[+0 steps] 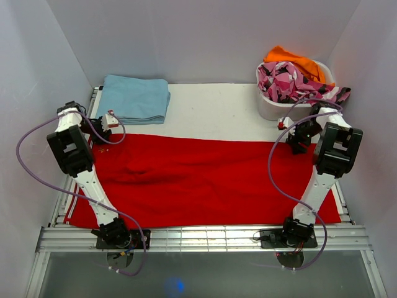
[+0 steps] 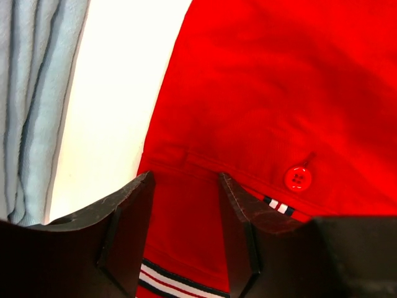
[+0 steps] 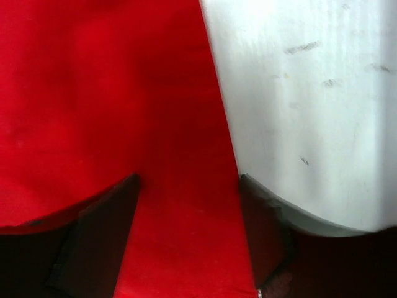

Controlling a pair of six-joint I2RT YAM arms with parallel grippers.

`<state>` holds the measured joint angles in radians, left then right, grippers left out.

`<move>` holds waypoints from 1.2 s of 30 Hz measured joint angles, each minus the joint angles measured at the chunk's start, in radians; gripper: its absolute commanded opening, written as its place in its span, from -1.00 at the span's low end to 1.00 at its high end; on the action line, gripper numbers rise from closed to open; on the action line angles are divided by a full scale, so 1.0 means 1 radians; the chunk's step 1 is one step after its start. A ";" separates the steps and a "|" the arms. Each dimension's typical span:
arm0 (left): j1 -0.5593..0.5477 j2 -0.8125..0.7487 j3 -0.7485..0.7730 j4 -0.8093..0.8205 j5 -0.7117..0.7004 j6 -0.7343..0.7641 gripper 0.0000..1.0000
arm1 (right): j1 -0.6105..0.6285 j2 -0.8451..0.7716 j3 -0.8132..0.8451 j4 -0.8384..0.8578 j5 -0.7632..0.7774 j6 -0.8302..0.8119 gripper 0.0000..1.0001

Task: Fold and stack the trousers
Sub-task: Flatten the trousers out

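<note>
Trousers (image 1: pixel 205 180), 1 pair, lie beneath left gripper (image 2: pixel 184 178) and right gripper (image 3: pixel 189 180).

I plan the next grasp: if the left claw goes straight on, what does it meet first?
Most likely the bright red soft-fabric trousers, at their waistband edge; the open left claw frames it, though depth is unclear.

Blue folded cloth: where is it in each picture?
Top external: the blue folded cloth lies at the back left, just beyond the red trousers.
Left wrist: cloth down the left edge.
Right wrist: not in it.
Shared landmark: the red trousers' edge against the white tabletop.
</note>
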<state>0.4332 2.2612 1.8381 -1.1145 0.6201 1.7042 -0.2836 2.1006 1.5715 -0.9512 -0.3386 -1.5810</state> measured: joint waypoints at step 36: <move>0.011 0.043 0.090 -0.177 -0.005 0.016 0.78 | 0.018 -0.024 -0.033 -0.050 0.037 -0.095 -0.85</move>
<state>0.4442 2.3043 1.9278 -1.2911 0.6147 1.7199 -0.2661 2.0762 1.5383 -1.0016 -0.3016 -1.6756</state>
